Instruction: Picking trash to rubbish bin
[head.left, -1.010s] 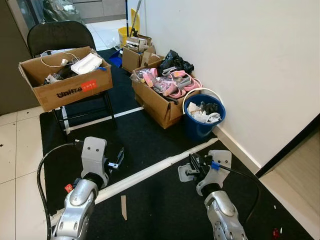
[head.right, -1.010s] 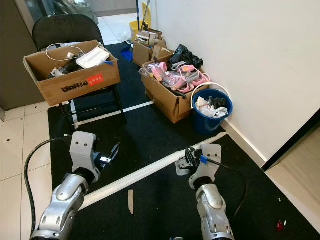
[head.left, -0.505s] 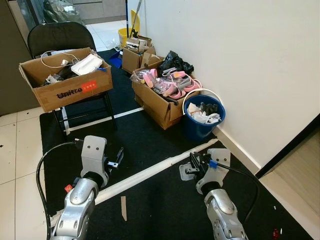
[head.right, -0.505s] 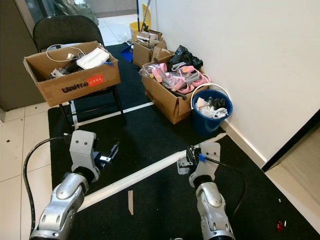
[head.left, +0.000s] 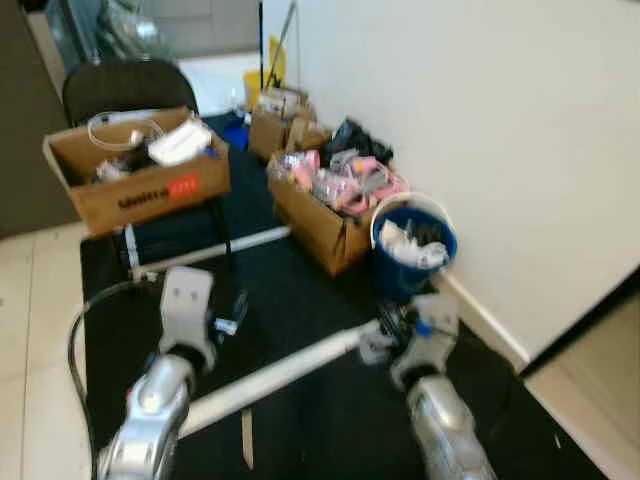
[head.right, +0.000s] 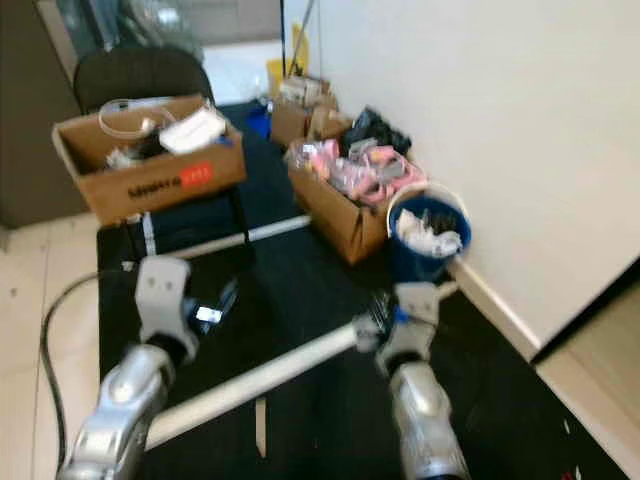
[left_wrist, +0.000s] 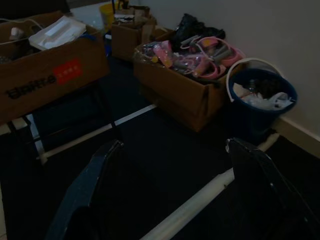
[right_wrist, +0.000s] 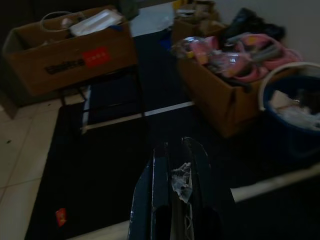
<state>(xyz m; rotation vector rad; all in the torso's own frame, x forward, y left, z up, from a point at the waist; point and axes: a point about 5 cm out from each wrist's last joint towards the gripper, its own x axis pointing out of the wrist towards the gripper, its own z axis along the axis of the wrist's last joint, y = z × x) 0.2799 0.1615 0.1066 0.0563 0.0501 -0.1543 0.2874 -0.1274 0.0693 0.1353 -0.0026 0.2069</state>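
The right gripper (right_wrist: 179, 165) has its jaws pressed together on a small crumpled scrap of pale trash (right_wrist: 180, 180), which sits pinched between the two black fingers. The left gripper (left_wrist: 172, 150) is released, its jaws spread wide with nothing between them; its fingers (left_wrist: 95, 180) frame the black mat (left_wrist: 165, 150) and a long white strip (left_wrist: 195, 205) lying across it.

Both silver arms reach forward and low over the mat. In the head views the right gripper (head.left: 385, 330) hangs just short of the blue rubbish bin (head.left: 415, 245), above the far end of the white strip (head.left: 280, 370). The left gripper (head.left: 232, 315) hovers over the mat in front of the chair.

The bin stands against the white wall (head.left: 480, 120), with a white handle and pale crumpled waste already inside. Just beside it sits a cardboard box of pink items (head.left: 335, 200), and smaller boxes (head.left: 275, 115) lie further along the wall. A black chair (head.left: 130, 90) carries a cardboard box with a red label (head.left: 140, 170), holding a white cable and flat white packets.

Both head views are blurred, so the lettering on the box and the contents of the far boxes cannot be made out. The wrist views are dim. A small red speck (right_wrist: 60, 215) lies on the mat in the right wrist view; what it is cannot be told.
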